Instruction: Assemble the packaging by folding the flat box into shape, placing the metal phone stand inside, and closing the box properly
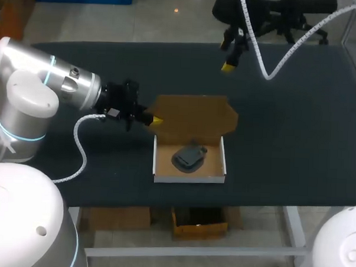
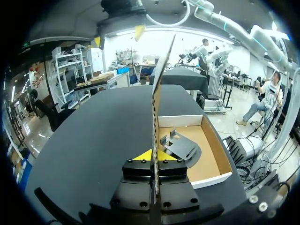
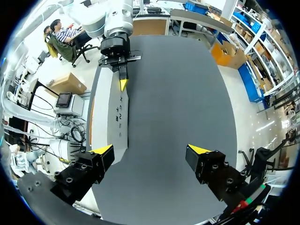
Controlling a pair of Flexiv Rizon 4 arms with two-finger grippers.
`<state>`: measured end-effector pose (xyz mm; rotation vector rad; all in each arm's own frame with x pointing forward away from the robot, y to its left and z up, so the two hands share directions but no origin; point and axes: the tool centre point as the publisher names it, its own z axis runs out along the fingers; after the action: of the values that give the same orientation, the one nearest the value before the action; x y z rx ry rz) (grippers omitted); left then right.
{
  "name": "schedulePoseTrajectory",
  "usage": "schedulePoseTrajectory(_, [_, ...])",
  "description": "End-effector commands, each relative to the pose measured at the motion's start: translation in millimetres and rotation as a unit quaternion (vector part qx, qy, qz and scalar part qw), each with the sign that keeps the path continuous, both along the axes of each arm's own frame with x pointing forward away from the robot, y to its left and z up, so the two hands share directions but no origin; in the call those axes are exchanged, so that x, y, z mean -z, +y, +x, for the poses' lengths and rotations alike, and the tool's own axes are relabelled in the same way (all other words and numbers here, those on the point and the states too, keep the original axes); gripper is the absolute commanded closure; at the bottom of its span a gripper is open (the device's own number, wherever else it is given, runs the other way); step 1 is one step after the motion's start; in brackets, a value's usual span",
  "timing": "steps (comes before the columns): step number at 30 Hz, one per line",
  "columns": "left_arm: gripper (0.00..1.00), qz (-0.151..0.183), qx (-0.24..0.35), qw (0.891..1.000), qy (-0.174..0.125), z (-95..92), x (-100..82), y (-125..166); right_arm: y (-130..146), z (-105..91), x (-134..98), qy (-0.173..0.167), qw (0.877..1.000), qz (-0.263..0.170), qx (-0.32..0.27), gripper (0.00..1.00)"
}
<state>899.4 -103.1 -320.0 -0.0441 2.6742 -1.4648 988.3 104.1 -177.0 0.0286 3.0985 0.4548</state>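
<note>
The box tray (image 1: 159, 166), white outside and brown inside, sits at the table's middle front with the dark metal phone stand (image 1: 189, 157) lying in it. Its brown lid (image 1: 193, 115) stands raised at the back. My left gripper (image 1: 155, 120) is shut on the lid's left edge. In the left wrist view the lid (image 2: 157, 89) runs edge-on between the fingers of the left gripper (image 2: 153, 157), with the stand (image 2: 182, 147) and the tray (image 2: 213, 157) just beside it. My right gripper (image 1: 230, 66) hangs open far behind the box. Ahead of the right gripper (image 3: 150, 151) are the lid's pale outer face (image 3: 115, 117) and the left gripper (image 3: 123, 84).
The dark table (image 1: 296, 133) has free room to the right of the box and behind it. A white cable (image 1: 80, 147) loops from my left arm over the table's left part. The front edge lies just past the tray.
</note>
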Motion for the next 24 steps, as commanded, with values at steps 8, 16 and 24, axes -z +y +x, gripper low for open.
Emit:
schedulePoseTrajectory(8, [1.0, 0.0, 0.0, 1.0, -0.001, -0.5, 1.6, -0.5, 38.5, 8.1, 4.7, 0.027, 0.997, -0.065, -0.023, 0.25])
schedulePoseTrajectory(16, [1.0, 0.0, 0.0, 1.0, -0.001, -0.5, 1.6, -0.5, 52.0, -2.7, 10.6, 0.022, 0.996, -0.081, -0.033, 0.51])
schedulePoseTrajectory(24, [1.0, 0.0, 0.0, 1.0, -0.001, -0.5, 1.6, -0.5, 60.7, -21.4, 22.2, 0.019, 0.994, -0.098, -0.041, 0.51])
